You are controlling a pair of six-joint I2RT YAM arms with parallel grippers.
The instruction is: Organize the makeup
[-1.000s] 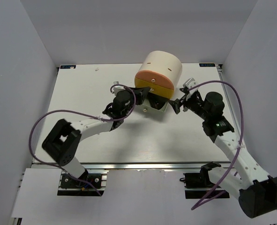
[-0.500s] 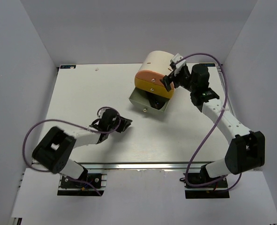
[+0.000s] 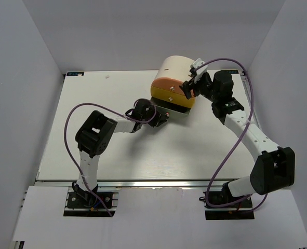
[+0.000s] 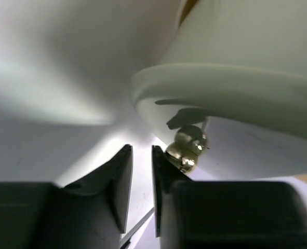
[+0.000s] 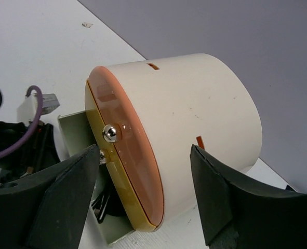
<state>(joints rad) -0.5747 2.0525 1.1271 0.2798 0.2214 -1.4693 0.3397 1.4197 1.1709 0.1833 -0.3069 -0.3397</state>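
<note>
Beside drawer unit (image 5: 195,104), right gripper (image 3: 189,88) wide

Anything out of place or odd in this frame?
Only the green drawer of the drawer unit: it juts out at the bottom, while the pink front and yellow front sit flush. Nothing looks spilled or damaged.

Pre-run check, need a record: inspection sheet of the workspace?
Surface: white table, no marks seen.
Job's things: dark items in the part-open green drawer, kind unclear; no other makeup seen.
Clutter: small white scrap near the far edge.
Hands: left hand nearly closed, empty, beside the drawer's gold knob; right hand open wide beside the cream drawer unit.
Cables: purple cable loops free off each arm.
Surroundings: plain pale walls on three sides.
</note>
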